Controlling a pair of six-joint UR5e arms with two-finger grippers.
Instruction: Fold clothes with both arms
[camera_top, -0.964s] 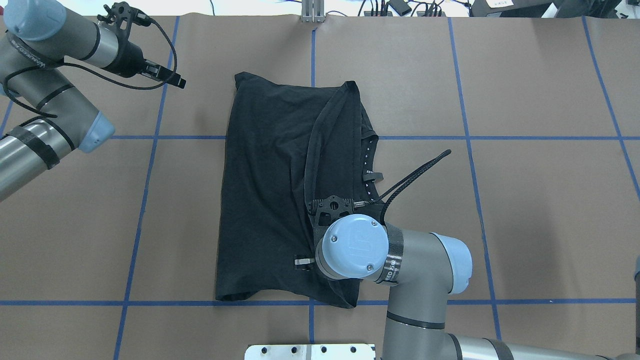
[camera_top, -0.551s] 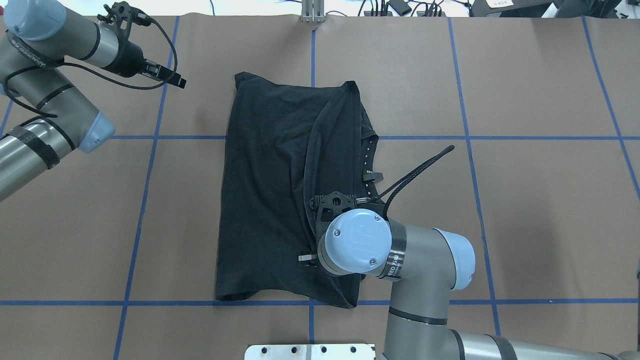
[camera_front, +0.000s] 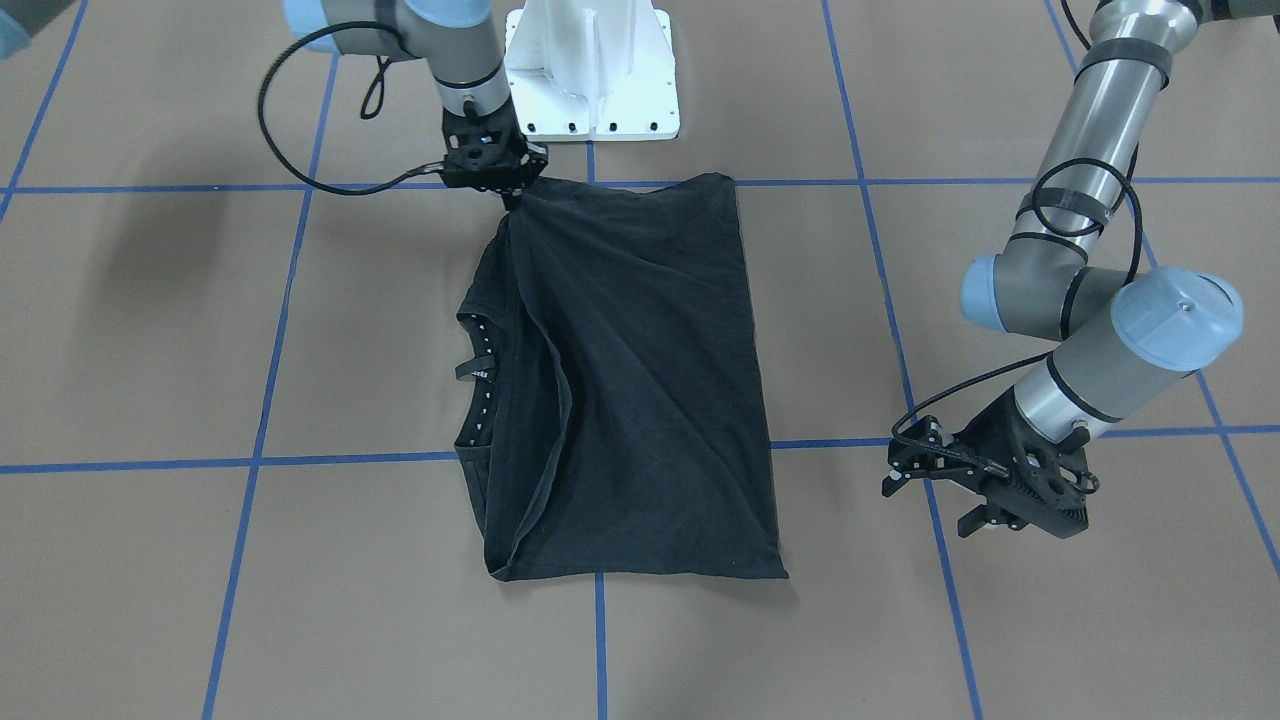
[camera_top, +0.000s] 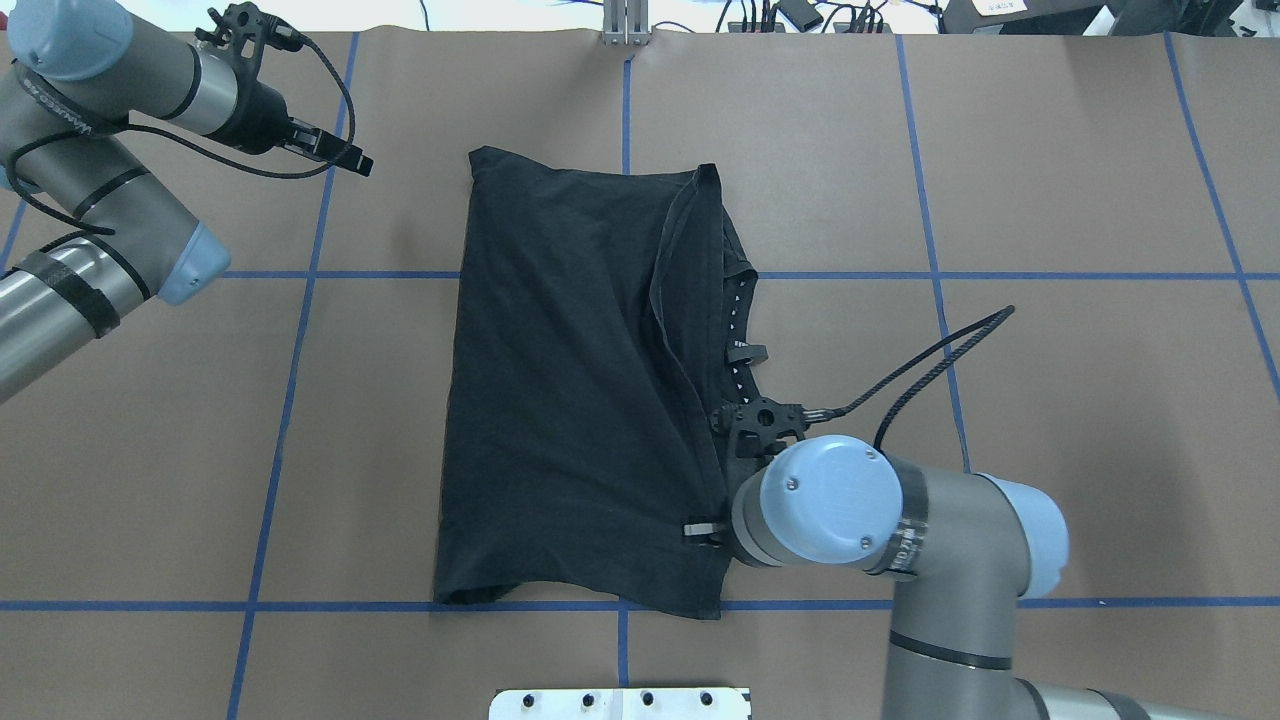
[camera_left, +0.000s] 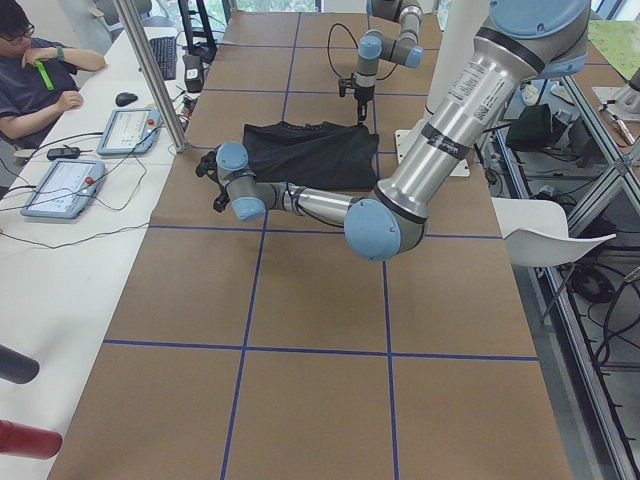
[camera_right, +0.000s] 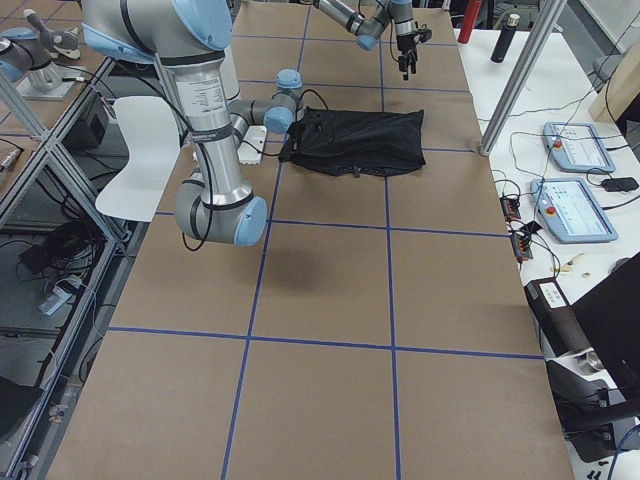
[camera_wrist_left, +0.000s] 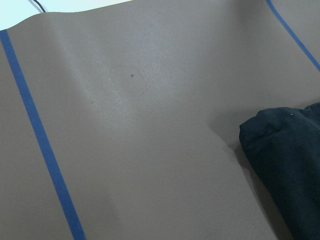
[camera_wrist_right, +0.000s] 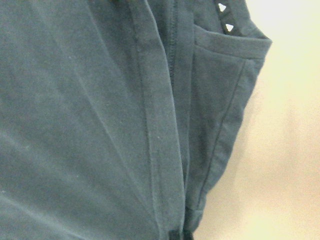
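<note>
Two arms and one garment. Off the far left corner of the black T-shirt, the left arm holds the left gripper well apart from the cloth, its fingers spread and empty. The T-shirt lies folded lengthwise on the brown table. On its right edge, close to the near corner, the right gripper of the right arm pinches the fabric, with folds drawn toward it. Small white triangles line the neckband. Lettering on the left arm's black band is too small to read.
</note>
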